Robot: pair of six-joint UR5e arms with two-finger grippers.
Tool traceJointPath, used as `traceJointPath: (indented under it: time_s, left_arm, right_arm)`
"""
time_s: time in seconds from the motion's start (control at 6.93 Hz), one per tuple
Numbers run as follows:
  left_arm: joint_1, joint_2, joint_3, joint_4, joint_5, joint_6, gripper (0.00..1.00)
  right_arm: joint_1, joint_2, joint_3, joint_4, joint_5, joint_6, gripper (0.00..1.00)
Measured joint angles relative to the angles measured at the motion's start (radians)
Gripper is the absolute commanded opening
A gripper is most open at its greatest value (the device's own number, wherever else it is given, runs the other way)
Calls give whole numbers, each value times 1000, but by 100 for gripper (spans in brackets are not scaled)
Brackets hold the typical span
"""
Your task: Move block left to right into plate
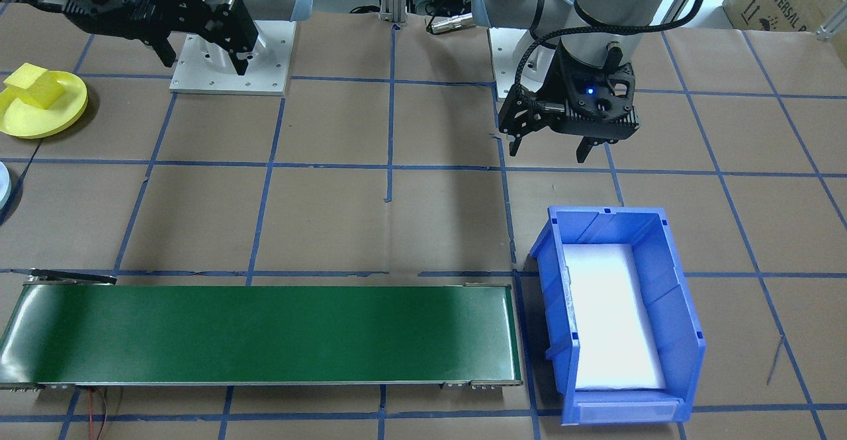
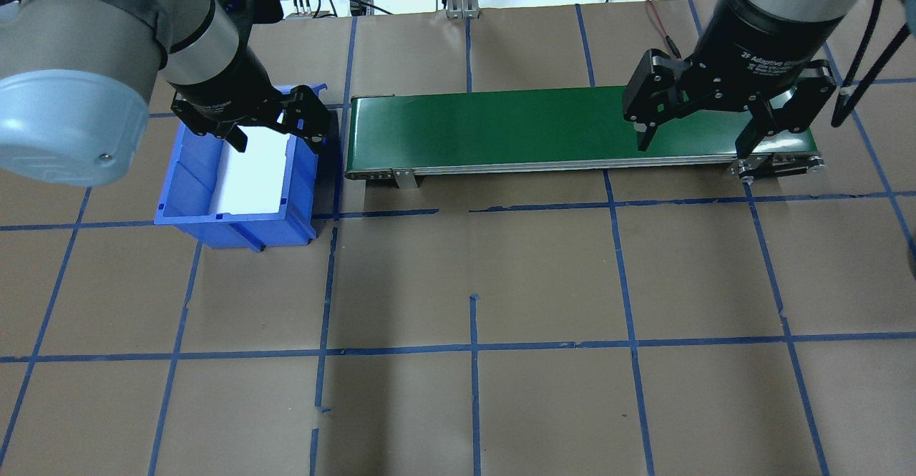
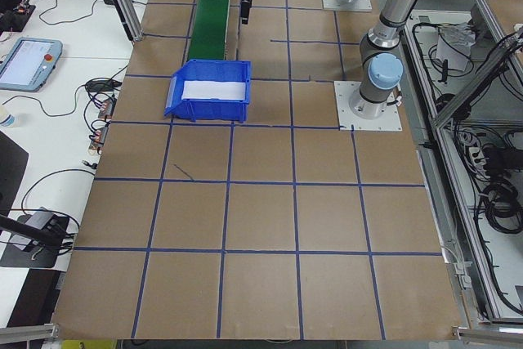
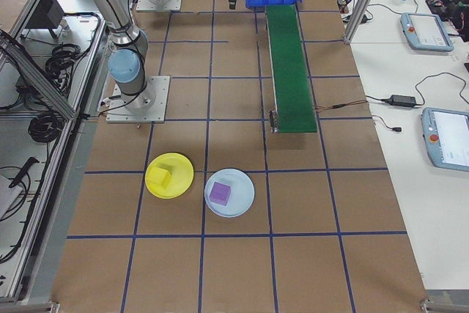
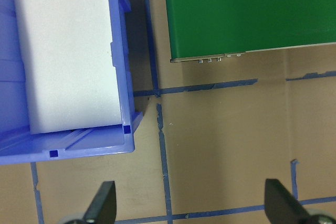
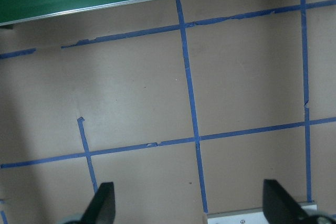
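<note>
Yellow block [image 1: 36, 87] is seen resting in its plate [image 1: 56, 117], far from the bin [image 1: 668, 281]; both pincers, left [image 1: 550, 143] and right [image 1: 202, 53], hang released and empty, the job judged done.

yellow block [image 1: 34, 87], yellow plate [image 1: 56, 116], green belt [image 1: 265, 334]

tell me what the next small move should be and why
Probably none beyond holding both arms clear: the yellow block already sits in the yellow plate, the green conveyor belt is bare, and the left gripper and right gripper hang open, empty.
</note>
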Motion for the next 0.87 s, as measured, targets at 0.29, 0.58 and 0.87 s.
traceJointPath:
  time_s: [0.29, 0.58, 0.87]
  left_arm:
    - [0, 0, -7, 1, -1, 0, 100]
    - [0, 0, -10, 2, -2, 0, 100]
    - [0, 0, -11, 2, -2, 0, 100]
  right_arm:
    - [-24, 6, 31, -64, -5, -8, 100]
    - [-5, 15, 40, -76, -6, -17, 100]
    - [15, 17, 43, -75, -21, -20, 100]
